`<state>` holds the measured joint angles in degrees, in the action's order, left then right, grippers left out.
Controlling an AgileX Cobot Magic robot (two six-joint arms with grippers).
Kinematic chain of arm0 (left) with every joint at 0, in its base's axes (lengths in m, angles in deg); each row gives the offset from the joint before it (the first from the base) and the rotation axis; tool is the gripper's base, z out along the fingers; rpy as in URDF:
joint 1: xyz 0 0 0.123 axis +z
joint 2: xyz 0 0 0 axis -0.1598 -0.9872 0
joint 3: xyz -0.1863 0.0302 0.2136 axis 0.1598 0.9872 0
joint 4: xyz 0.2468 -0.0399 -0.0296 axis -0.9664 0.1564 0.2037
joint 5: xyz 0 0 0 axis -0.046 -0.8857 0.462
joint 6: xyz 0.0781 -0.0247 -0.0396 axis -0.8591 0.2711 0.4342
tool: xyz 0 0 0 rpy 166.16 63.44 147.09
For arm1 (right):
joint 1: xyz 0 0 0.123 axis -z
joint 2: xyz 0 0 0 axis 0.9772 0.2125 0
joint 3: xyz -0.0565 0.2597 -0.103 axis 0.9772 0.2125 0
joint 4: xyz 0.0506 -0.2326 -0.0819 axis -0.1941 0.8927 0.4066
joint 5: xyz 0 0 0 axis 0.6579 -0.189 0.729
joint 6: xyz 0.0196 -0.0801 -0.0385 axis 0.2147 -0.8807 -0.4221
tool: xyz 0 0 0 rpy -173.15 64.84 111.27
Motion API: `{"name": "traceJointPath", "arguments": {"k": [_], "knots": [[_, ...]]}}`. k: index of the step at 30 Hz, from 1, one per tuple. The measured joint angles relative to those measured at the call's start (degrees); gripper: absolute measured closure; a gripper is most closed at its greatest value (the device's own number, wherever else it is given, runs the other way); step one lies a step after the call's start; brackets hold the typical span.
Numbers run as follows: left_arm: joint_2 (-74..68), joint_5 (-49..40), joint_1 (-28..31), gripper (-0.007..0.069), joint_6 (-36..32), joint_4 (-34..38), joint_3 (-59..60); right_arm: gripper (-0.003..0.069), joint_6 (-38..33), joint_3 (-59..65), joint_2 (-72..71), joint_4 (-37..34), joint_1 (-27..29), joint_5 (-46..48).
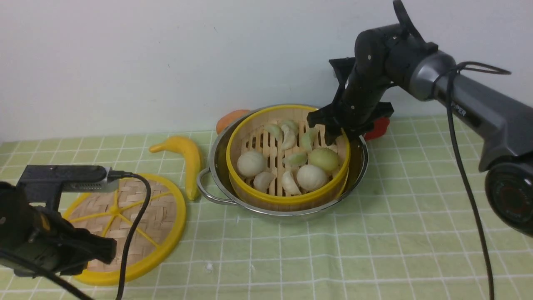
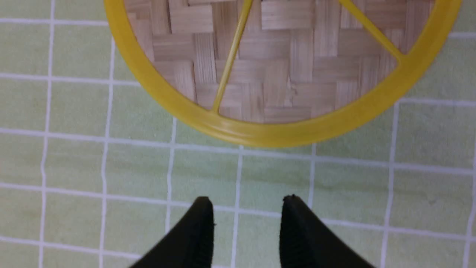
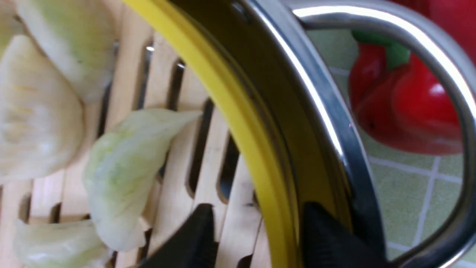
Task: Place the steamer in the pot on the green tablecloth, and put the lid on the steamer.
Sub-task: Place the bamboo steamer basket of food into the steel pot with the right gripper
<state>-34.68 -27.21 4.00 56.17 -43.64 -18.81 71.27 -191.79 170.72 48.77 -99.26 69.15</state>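
Note:
The steamer (image 1: 283, 199), with white and pale green dumplings and buns on its slats, sits inside the steel pot (image 1: 359, 166) on the green tablecloth (image 1: 374, 250). My right gripper (image 1: 335, 135) is open and astride the steamer's far right rim. In the right wrist view (image 3: 258, 208) one finger is inside over the slats, the other between the yellow rim (image 3: 241, 111) and the pot wall (image 3: 327, 111). The lid (image 1: 137, 216) lies flat on the cloth at the left. My left gripper (image 1: 106, 252) is open and empty just short of the lid's near edge (image 2: 282, 74), its jaws (image 2: 247, 199) over bare cloth.
A yellow toy banana (image 1: 189, 156) lies between the lid and the pot. An orange toy (image 1: 229, 118) sits behind the pot at the left. A red toy pepper (image 1: 377, 129) sits behind the pot's right handle and shows through it in the right wrist view (image 3: 405, 111).

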Motion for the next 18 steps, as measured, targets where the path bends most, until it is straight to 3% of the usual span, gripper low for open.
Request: {"name": "traceJointPath", "arguments": {"k": [6,12,18], "knots": [[-4.57,-0.42,0.00,0.0382,0.14,-1.17,-11.82,0.0141,-0.06,0.00,-3.43,1.17,0.00,-0.03],[-11.82,-7.06,0.00,0.0382,-0.43,-4.31,-24.57,0.0117,-0.06,0.00,-11.02,6.49,0.07,-0.03],[-19.95,-12.76,0.00,0.0382,-0.55,-5.34,-33.43,0.0114,-0.61,4.33,-22.39,4.55,0.06,-0.39]]}}
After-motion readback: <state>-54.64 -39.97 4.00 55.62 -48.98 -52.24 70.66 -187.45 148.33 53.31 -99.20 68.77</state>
